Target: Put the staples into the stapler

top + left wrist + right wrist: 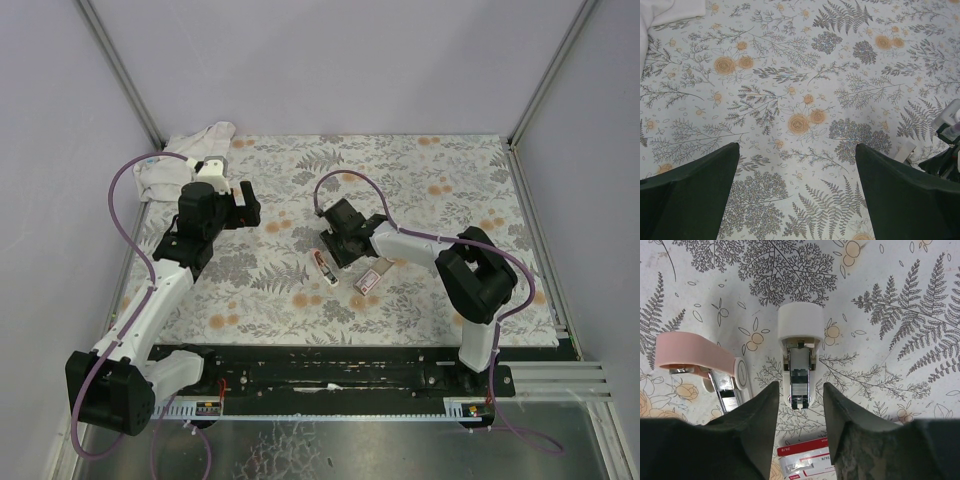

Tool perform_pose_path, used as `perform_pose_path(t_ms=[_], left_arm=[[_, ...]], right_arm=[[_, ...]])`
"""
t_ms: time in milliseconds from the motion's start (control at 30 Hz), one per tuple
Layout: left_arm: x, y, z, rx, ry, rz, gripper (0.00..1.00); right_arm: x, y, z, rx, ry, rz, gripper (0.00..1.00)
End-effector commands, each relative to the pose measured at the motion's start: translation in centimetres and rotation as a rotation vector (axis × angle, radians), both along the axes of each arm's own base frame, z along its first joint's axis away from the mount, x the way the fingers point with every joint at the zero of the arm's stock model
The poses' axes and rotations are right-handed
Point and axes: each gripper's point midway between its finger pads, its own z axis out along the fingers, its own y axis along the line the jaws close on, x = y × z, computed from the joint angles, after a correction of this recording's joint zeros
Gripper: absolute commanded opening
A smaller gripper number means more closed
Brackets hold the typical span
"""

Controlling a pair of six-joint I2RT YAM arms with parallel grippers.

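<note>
Pose: right gripper [800, 396] low over floral desk [890, 290], jaws part-spread flanking one white metal-cored stapler bar [800, 327]; left gripper [797, 146] hovering, jaws wide. I count one pink stapler bar [690, 350], one red cardboard staple box [805, 447].

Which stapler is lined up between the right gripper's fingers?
The cream stapler, centred in the right gripper's gap; the pink stapler lies off to the side, outside that gap.

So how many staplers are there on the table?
2. A white stapler lies straight ahead of the right gripper, its near end between the jaws. A pink stapler lies left of it in the right wrist view. More may be hidden.
</note>
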Motion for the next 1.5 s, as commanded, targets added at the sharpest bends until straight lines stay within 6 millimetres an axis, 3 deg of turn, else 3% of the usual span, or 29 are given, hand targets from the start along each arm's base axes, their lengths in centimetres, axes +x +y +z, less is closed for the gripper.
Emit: perform_pose_path(t_ms=[0, 167, 267, 300, 433, 633, 733, 1067, 1467], left_arm=[[0.4, -0.4, 1.3, -0.018, -0.051, -0.016, 0.99], [-0.4, -2.3, 2.2, -0.076, -0.084, -0.121, 0.96], [-1.4, -5.2, 2.5, -0.216, -0.048, -0.228, 0.89], [-1.9, -6.3, 2.2, -0.278, -0.019, -0.257, 0.87], [-3.9, -10.8, 0.0, -0.458, 0.064, -0.362, 0.85], [-5.3, -15.9, -4.6, -0.476, 0.194, -0.482, 0.80], [-5.1, -16.7, -5.4, -0.462, 0.196, -0.496, 0.80], [-3.3, -16.9, -8.8, -0.384, 0.228, -0.465, 0.81], [-2.3, -18.1, -10.6, -0.374, 0.227, -0.484, 0.81]], right_arm=[[1.5, 0.4, 3.8, 0.038, -0.073, -0.007, 0.49], [0.9, 0.1, 6.8, 0.091, -0.097, -0.034, 0.51], [-0.3, -0.6, 7.7, 0.131, -0.084, -0.075, 0.52], [-0.7, -1.0, 8.6, 0.159, -0.090, -0.092, 0.52], [-3.5, -1.5, 8.7, 0.285, -0.032, -0.158, 0.55], [-8.1, 0.2, 6.9, 0.535, 0.139, -0.201, 0.53], [-8.9, 0.7, 5.8, 0.581, 0.194, -0.226, 0.50], [-9.1, 1.9, 3.8, 0.629, 0.250, -0.242, 0.46], [-8.2, 2.9, 1.1, 0.596, 0.275, -0.240, 0.41]])
